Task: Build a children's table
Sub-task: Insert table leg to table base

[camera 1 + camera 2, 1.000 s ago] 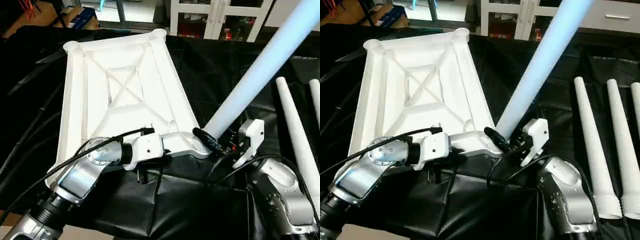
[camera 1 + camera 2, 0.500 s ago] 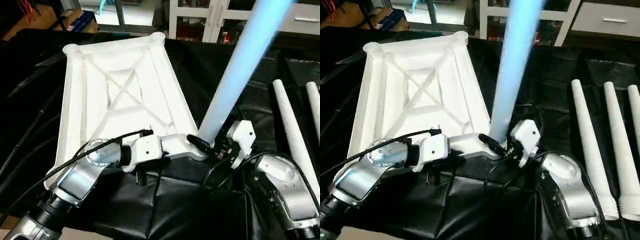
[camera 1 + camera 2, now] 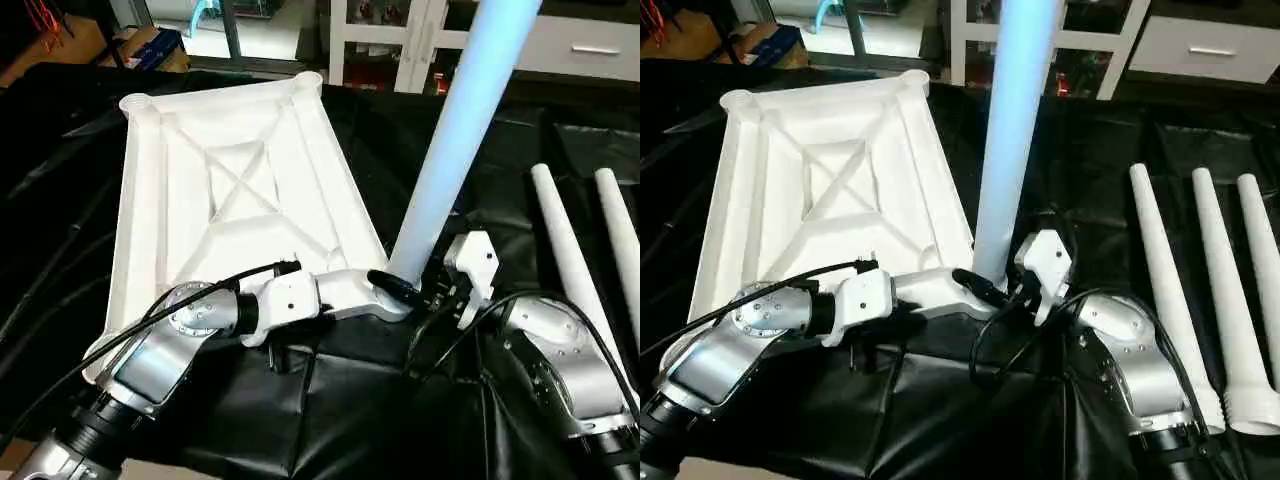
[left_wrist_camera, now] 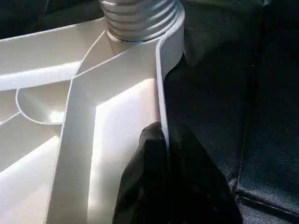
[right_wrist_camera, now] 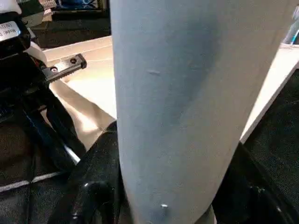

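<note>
Now the long white tapered tube leg in my right end effector stands nearly upright, where a second ago it leaned well over toward my right; I have swung it up over the near right corner socket of the white plastic rectangular top, which lies ribbed side up on the black-draped worktop. My right fingers are clenched round the leg low down. My left end effector is pinched on the top's near rim, just beside that socket. I judge the leg is lined up for seating or twisting home. Three more white tube legs lie side by side on my right, unmoved.
</note>
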